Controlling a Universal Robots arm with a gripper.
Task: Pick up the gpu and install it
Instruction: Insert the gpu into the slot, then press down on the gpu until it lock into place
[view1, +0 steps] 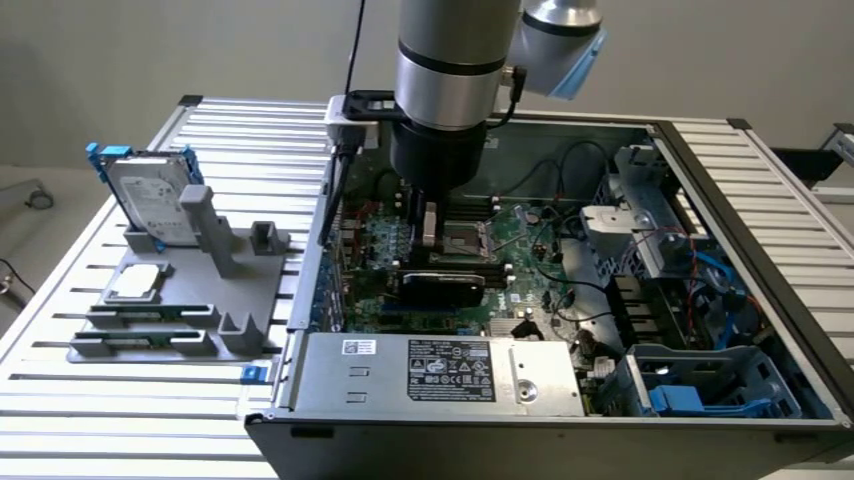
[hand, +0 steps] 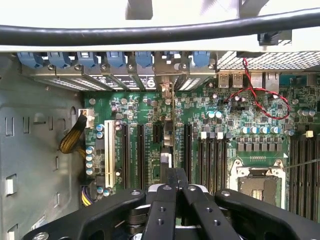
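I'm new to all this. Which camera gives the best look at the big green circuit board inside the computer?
The wrist view: the green circuit board faces the camera, with its slots and chips plain to see. In the exterior view the same board is seen at a slant and is partly hidden by the arm.

The exterior view looks down from high up and a little way off at the open computer case (view1: 747, 200) on the slatted surface (view1: 120, 400). The wrist view looks from very close, straight down past the tool (hand: 175, 175) at the green board (hand: 220, 107). Both views share that board.
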